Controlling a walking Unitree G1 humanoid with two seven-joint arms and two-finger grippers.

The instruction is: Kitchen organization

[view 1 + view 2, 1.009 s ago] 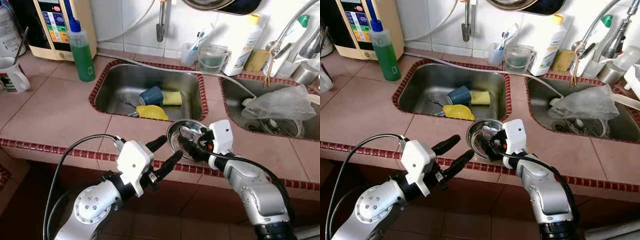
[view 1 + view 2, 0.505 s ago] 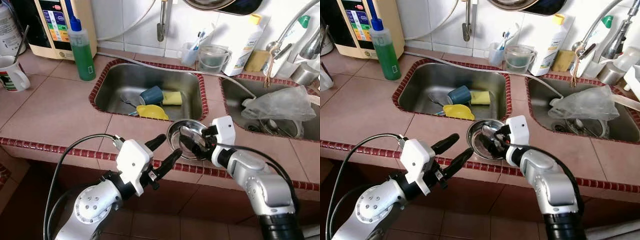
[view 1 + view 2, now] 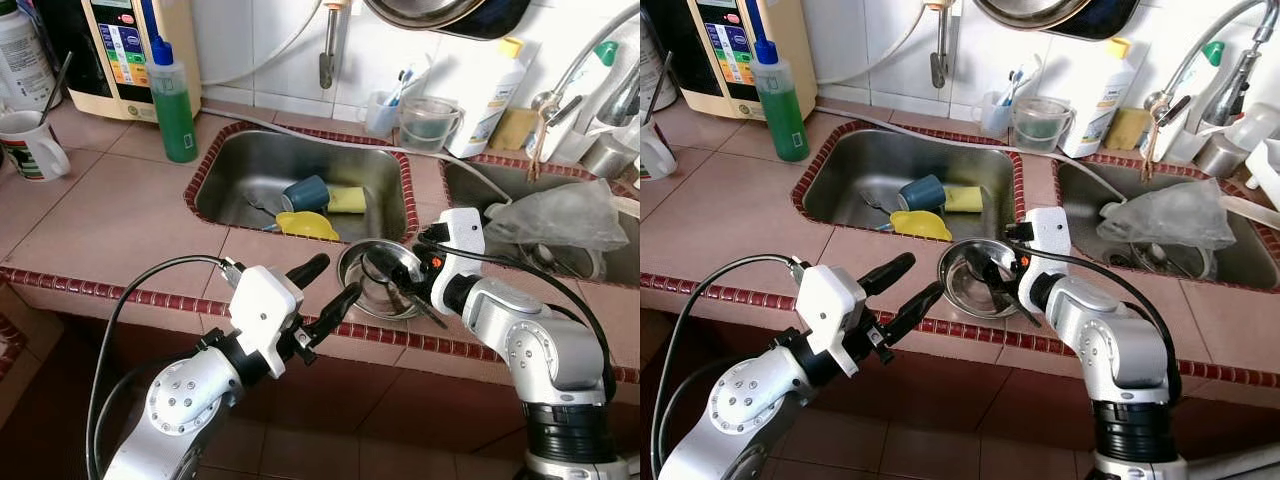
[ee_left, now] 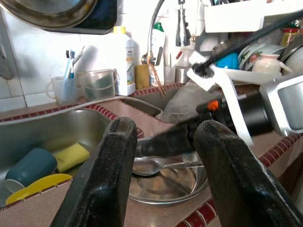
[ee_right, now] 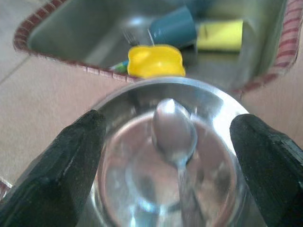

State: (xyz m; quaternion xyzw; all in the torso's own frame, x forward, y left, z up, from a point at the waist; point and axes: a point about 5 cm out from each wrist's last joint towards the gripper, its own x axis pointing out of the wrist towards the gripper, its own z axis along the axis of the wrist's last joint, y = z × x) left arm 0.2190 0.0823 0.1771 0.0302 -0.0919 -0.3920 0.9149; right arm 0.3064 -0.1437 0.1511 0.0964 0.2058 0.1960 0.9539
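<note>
**Right tool poised over steel bowl**

The steel bowl (image 3: 378,290) sits on the tiled surface (image 3: 120,220) just in front of the sink (image 3: 300,165), a spoon (image 5: 173,132) lying inside. The right tool (image 5: 168,156) hovers above it, fingers spread wide, gripping nothing. The left tool (image 3: 325,290) hangs beside the bowl, parted and empty.

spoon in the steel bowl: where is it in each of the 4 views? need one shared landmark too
Left eye view: spoon in the steel bowl at the counter's front edge, by the right hand.
Right eye view: same, spoon in the bowl, lower centre.
Left wrist view: spoon lies across the bowl, between the left hand's fingers.
Right wrist view: spoon centre, in the bowl.
Shared landmark: yellow dish in the sink behind the bowl.
</note>
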